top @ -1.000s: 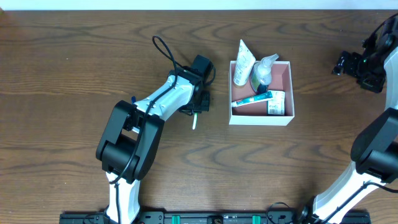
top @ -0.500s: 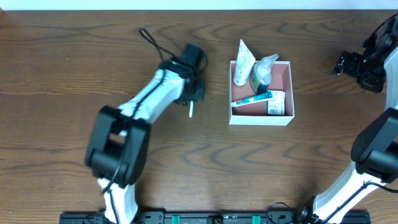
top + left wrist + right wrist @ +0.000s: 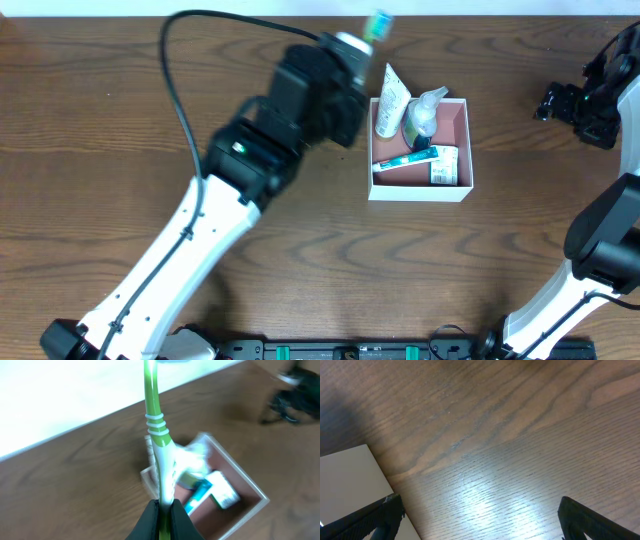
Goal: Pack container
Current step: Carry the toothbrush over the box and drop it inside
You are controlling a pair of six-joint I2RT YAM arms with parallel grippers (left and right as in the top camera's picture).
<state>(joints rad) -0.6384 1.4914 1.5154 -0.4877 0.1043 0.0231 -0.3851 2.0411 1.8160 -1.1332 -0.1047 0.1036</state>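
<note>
The container is a square white-walled box with a dusty-pink inside, right of centre; it also shows in the left wrist view. It holds a white tube, a clear spray bottle, a teal toothpaste and a green-and-white soap packet. My left gripper is shut on a green-and-white toothbrush, raised high just left of the container; the brush head shows above the arm. My right gripper is open and empty at the far right edge.
The left arm stretches diagonally over the table from the front left. A white wall edge shows in the right wrist view. The wooden table surrounds the container.
My left gripper has lifted the toothbrush off the table and carried it up and right, toward the container. The right arm has not moved.
</note>
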